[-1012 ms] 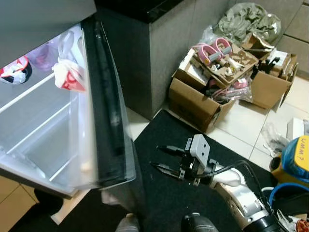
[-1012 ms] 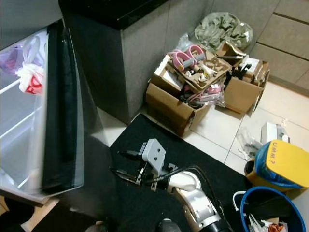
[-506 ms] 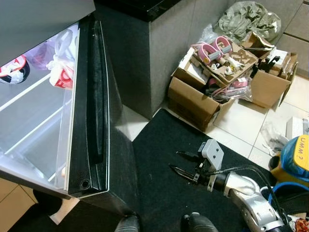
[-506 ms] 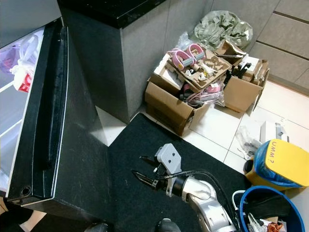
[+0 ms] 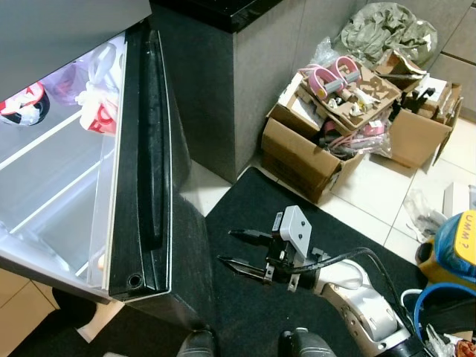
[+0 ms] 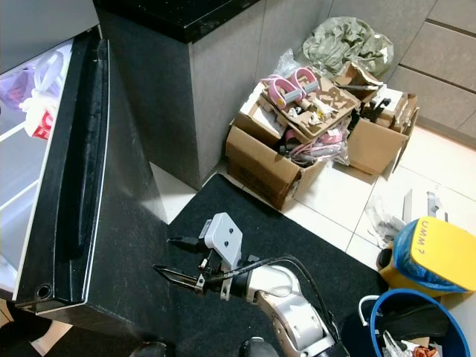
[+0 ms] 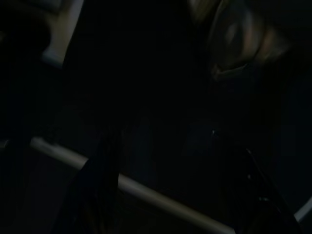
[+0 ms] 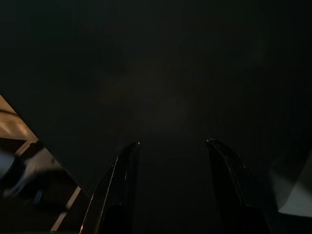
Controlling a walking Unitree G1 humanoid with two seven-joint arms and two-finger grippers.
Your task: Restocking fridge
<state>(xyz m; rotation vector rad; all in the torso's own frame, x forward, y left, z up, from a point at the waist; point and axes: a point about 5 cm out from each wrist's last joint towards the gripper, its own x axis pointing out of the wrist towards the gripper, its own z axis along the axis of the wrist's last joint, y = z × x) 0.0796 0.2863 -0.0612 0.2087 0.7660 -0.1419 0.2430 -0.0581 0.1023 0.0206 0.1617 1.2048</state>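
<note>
Black door: fridge door (image 5: pixel 149 163) standing part open, dark outer face turned toward the robot, lit shelves beside it.
Right gripper: right gripper (image 5: pixel 236 248) low over the black mat (image 5: pixel 253 297), pointing at the door's outer face, close to it but apart as far as can be judged.
Jaws: spread wide, two black fingers (image 8: pixel 122 190) well apart, nothing between them.
Left gripper: very dark wrist view, a pale bar faintly visible; open or shut cannot be told.
Fridge stock: red-and-white bag (image 5: pixel 100 115) and a purple bag (image 5: pixel 71 82) on the upper shelf (image 5: pixel 44 137); lower shelf bare.
Step in hand: probably pushing or catching the door, with no item held for restocking.
Risk one: tips striking the flat face at an angle, sliding off the smooth panel, scratching it.
Risk two: door swinging shut under a push, fridge closed before anything goes in.
Risk three: door swinging wider, edge knocking the arm or the robot's feet (image 5: pixel 297 343) at the mat's near edge.
Risk four: red-and-white bag sitting right at the shelf front, liable to be clipped or pinched by a closing door.
Clutter: cardboard boxes (image 5: pixel 312 152) by the dark bench (image 5: pixel 223 82), blue bin (image 6: pixel 405 327) near the right arm; elbow swing could snag there.
</note>
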